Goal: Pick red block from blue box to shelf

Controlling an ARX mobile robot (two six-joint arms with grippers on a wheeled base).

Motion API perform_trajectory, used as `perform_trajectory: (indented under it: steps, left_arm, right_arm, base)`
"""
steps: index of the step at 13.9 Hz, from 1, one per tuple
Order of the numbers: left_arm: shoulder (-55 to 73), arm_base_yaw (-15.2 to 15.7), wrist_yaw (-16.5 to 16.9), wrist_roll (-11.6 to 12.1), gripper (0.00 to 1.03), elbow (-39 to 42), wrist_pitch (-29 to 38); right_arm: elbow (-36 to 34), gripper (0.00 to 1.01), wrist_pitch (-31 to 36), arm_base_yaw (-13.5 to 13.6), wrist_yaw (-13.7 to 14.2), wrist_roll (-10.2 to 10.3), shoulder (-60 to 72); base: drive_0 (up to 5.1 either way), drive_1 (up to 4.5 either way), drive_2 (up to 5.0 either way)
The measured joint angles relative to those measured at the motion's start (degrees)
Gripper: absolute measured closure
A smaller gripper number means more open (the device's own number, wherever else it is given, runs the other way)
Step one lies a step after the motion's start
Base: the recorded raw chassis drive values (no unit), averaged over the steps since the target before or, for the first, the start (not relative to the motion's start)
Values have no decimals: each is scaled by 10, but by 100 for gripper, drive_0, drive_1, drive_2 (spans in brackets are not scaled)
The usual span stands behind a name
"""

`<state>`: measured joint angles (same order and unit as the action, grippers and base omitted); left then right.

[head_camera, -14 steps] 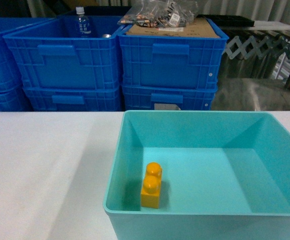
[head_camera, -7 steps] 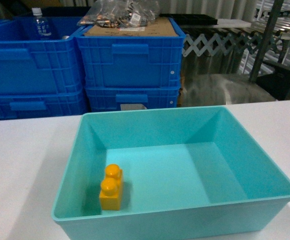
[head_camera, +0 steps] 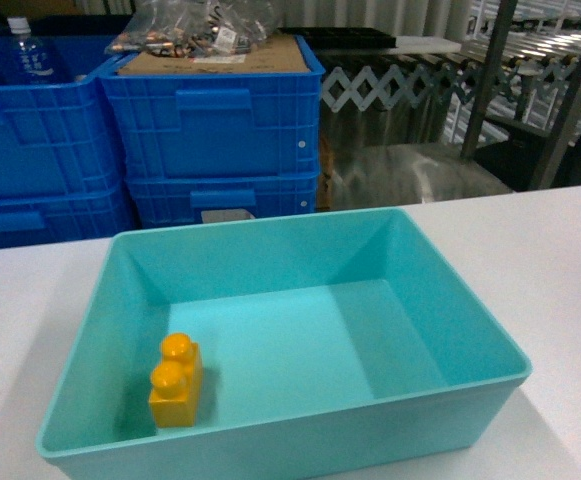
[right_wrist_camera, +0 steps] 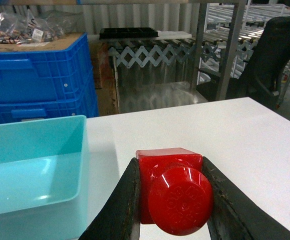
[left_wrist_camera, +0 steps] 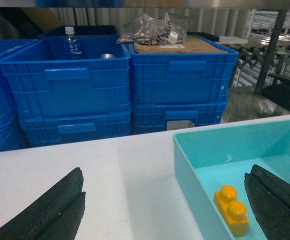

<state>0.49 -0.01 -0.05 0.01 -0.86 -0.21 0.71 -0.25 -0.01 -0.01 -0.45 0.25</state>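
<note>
White worktop (right_wrist_camera: 194, 125) fills the lower frame. Right tool (right_wrist_camera: 172, 200) at bottom centre clamps the red block (right_wrist_camera: 172, 192), stud facing the camera, right of the blue box (head_camera: 300, 440). Left tool (left_wrist_camera: 164, 210) gapes wide, in the air short of the box; yellow brick (head_camera: 175, 382) inside. Steel shelf (right_wrist_camera: 232, 45) upper right.

The turquoise bin (head_camera: 440, 395) sits on the white table (head_camera: 560, 260); a two-stud brick (head_camera: 176, 380) lies in its front-left corner; stacked ribbed crates (head_camera: 215, 130) stand behind the table
</note>
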Motion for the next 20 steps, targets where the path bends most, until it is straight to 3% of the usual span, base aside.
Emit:
perform_trajectory:
  steps: [20]
  left_arm:
    - [0, 0, 0, 0, 5, 0, 0]
  right_arm:
    - [0, 74, 0, 0, 0, 0, 0]
  base:
    - [-158, -158, -158]
